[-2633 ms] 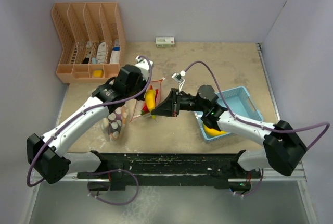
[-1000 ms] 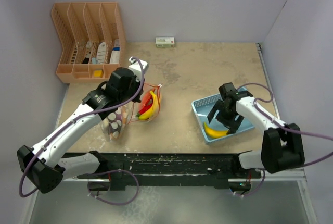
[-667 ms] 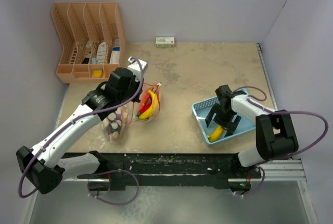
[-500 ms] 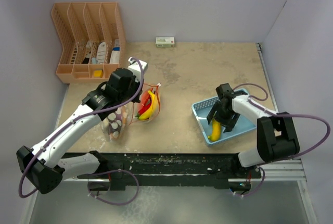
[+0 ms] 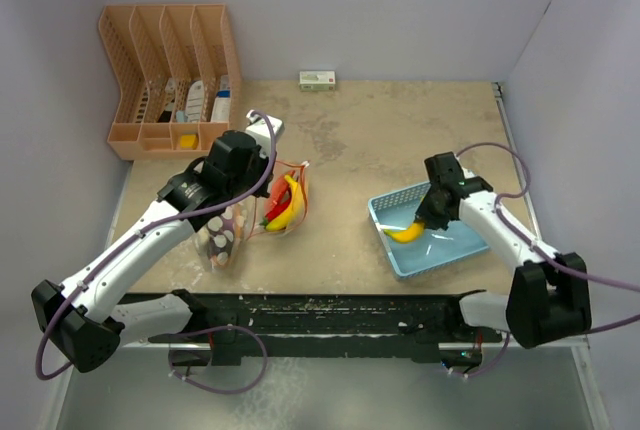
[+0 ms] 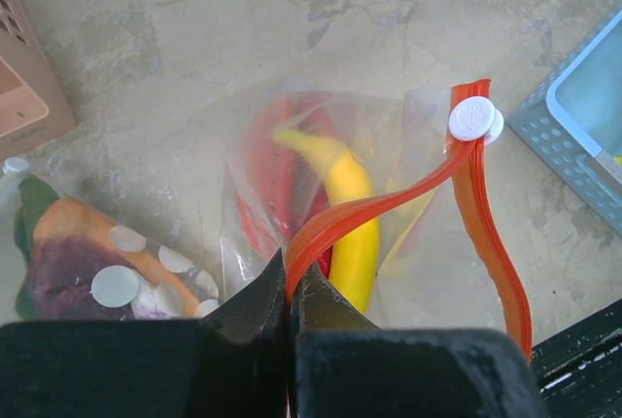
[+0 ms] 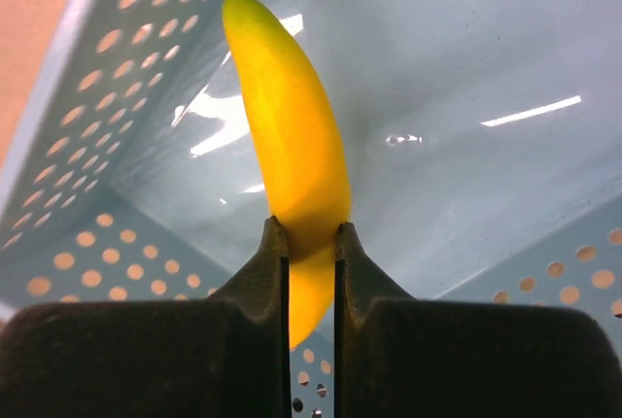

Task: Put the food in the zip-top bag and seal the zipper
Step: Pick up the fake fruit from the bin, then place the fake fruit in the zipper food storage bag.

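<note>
My left gripper (image 6: 290, 280) is shut on the red-orange zipper (image 6: 389, 199) of the clear zip-top bag (image 5: 285, 200), holding its mouth up; a white slider (image 6: 473, 118) sits at the strip's far end. Inside the bag lie a yellow banana-like piece (image 6: 340, 206) and red chili peppers (image 6: 275, 177). A second dotted bag (image 6: 92, 267) with food lies to the left. My right gripper (image 7: 309, 228) is shut on a yellow banana piece (image 7: 290, 146), low in the light blue basket (image 5: 462, 247) at the right.
A peach file organizer (image 5: 170, 75) with small items stands at the back left. A small white box (image 5: 317, 79) lies by the back wall. Grey walls close in the left, back and right sides.
My right gripper closed on the yellow banana piece in the basket. The left arm and the bag stayed where they were.
</note>
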`<act>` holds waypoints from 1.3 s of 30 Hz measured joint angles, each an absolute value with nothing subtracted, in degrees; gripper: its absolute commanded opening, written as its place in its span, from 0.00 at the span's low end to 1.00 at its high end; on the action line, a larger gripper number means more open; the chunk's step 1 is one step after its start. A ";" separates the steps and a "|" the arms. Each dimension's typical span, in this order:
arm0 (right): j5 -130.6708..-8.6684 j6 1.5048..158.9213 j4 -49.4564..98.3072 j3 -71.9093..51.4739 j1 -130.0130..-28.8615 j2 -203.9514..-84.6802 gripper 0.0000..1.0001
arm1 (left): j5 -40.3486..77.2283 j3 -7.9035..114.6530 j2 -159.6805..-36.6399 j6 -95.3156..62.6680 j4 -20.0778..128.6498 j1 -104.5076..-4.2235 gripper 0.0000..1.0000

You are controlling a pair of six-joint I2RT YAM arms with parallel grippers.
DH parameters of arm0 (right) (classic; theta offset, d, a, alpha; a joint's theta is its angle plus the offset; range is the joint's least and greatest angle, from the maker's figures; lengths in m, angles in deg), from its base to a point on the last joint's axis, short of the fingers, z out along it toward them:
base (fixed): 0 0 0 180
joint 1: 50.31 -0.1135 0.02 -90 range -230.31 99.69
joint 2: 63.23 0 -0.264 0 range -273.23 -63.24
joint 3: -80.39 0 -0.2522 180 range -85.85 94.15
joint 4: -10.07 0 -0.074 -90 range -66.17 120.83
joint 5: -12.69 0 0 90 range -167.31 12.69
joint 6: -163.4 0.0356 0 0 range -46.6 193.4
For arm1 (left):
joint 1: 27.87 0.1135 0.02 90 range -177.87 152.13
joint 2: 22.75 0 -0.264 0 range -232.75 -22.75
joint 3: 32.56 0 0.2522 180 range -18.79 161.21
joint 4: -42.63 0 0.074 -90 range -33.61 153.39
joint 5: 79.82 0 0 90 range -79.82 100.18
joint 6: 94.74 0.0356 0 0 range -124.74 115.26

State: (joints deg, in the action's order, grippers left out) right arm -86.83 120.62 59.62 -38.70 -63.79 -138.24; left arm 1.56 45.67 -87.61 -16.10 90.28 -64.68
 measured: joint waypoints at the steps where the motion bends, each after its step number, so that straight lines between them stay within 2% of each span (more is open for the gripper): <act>1: -86.87 120.25 59.75 -38.70 -63.79 -136.99 0.00 | 1.53 45.67 -87.61 -16.10 90.32 -64.68 0.00; 8: -87.27 115.68 61.59 -33.25 -63.79 -118.09 0.00 | 1.40 45.67 -87.61 -16.10 90.41 -64.68 0.00; 14: -79.84 111.33 56.54 -25.82 -65.38 -110.30 0.00 | 1.21 45.67 -87.75 -16.10 90.37 -64.68 0.00; 19: -72.62 110.24 46.81 -26.37 -80.37 -112.23 0.00 | 1.21 45.69 -89.54 -16.12 90.37 -64.68 0.00; 23: -72.27 110.22 39.49 -26.72 -90.63 -116.86 0.00 | 1.25 45.69 -90.59 -16.16 90.34 -64.68 0.00; 28: -78.52 110.17 31.71 -27.29 -99.30 -121.47 0.00 | 1.80 45.74 -90.76 -16.19 90.30 -64.68 0.00; 34: -95.29 110.70 22.75 -30.13 -108.92 -125.98 0.00 | 2.43 46.79 -91.53 -16.21 90.34 -64.68 0.00; 39: -108.23 110.50 16.48 -31.50 -112.94 -132.45 0.00 | 2.76 47.38 -91.66 -16.23 90.58 -64.68 0.00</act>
State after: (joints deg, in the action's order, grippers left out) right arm -108.23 110.50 16.48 -31.50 -112.94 -132.45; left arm 2.76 47.38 -91.66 -16.23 90.58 -64.68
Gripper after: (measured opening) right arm 0.195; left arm 0.003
